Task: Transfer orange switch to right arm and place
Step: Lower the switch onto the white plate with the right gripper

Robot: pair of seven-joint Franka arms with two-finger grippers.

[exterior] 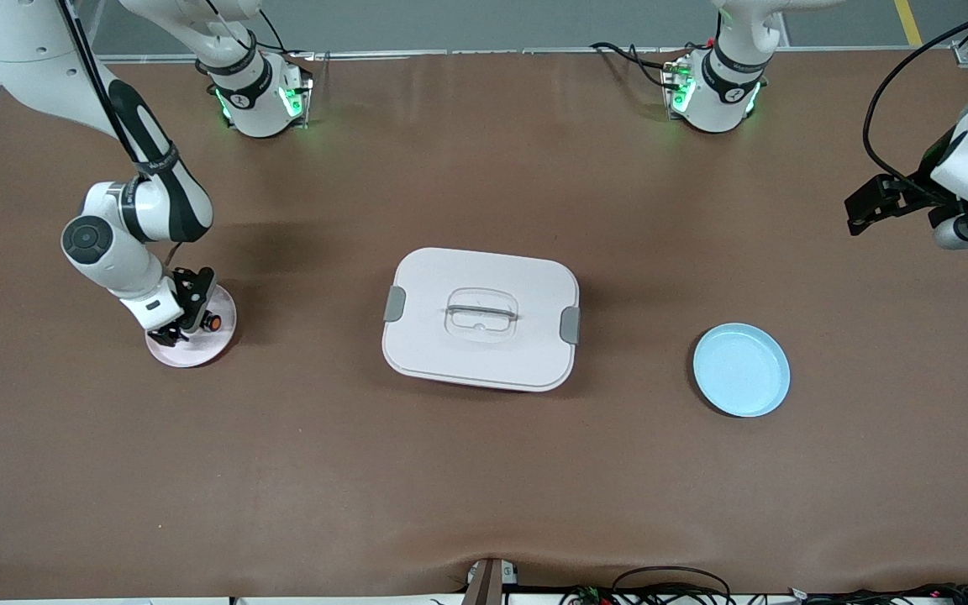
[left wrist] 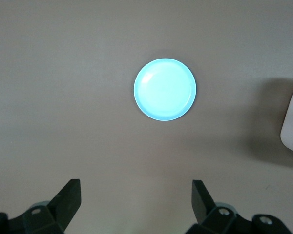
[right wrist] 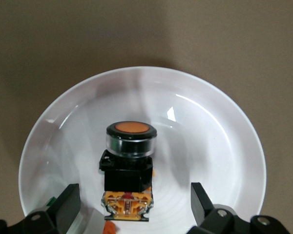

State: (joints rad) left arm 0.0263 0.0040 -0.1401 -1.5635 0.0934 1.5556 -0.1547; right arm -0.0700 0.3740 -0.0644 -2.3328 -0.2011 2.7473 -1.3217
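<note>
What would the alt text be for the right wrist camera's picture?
An orange switch, a black push-button with a round orange cap, lies on a pale plate on a brown table. The right gripper hangs over it, fingers open on either side.

A brown mat covers the table [exterior: 484, 470] edge to edge under even light. Grey floor with a yellow line [exterior: 908, 21] shows past its top edge, and cables [exterior: 669, 588] trail along the near edge.

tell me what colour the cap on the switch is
Orange, on a black body; the right wrist view shows the orange switch best, lying on the pale plate.
</note>
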